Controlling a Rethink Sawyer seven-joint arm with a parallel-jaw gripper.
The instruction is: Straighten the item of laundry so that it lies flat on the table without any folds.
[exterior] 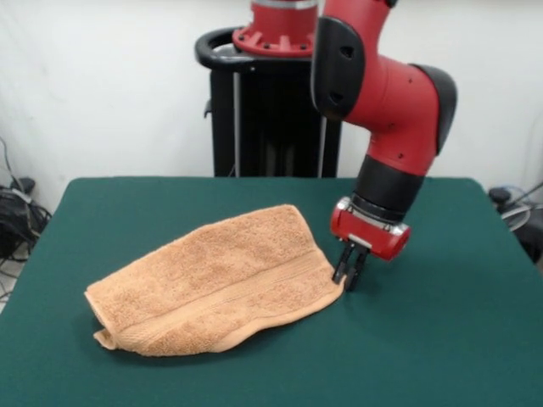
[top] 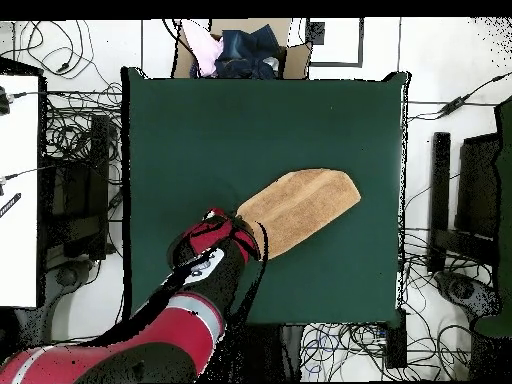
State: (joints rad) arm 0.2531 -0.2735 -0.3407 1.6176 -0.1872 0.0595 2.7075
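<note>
Red arm [exterior: 386, 80] w/ black joint bands, rounded glossy shells. Red wrist block, silver trim. Small black gripper [exterior: 349, 280]; black pedestal [exterior: 271, 110].

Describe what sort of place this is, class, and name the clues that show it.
Probably a robotics lab: a red robot arm works at a green table holding a folded tan towel, with loose cables across the floor around it.

The red and black arm bends down from above, wrist tilted, its tool [exterior: 349, 276] pointing downward with its dark fingertips [exterior: 341, 273] drawn close together, low over the table [exterior: 458, 339].
</note>
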